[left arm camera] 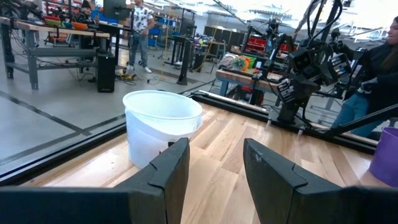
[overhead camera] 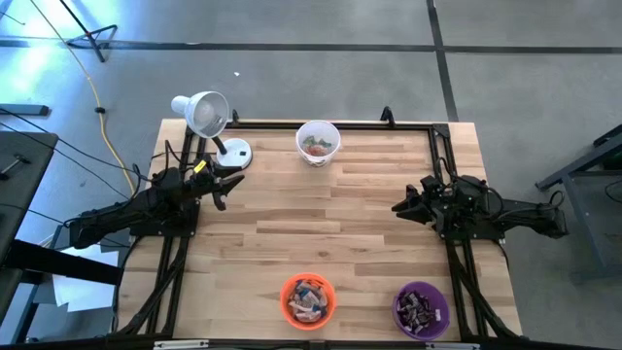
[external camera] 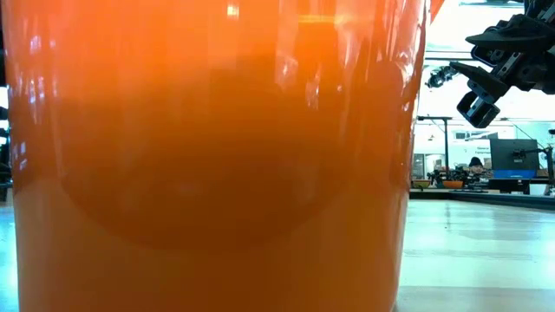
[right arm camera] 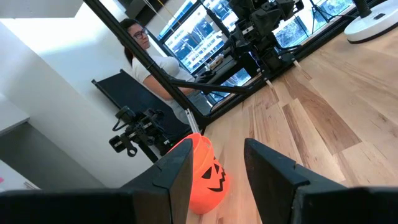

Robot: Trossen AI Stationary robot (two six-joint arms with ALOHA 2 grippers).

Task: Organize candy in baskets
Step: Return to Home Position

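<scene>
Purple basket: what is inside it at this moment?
The purple basket holds a heap of dark brown wrapped candy, seen from above. Whatever lies under the top pieces, and the basket's floor, is covered.

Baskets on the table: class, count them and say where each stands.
3. The white basket stands by the table's upper edge in the high view; the orange basket by the lower edge, middle; the purple basket right of it. None appears hidden.
</scene>
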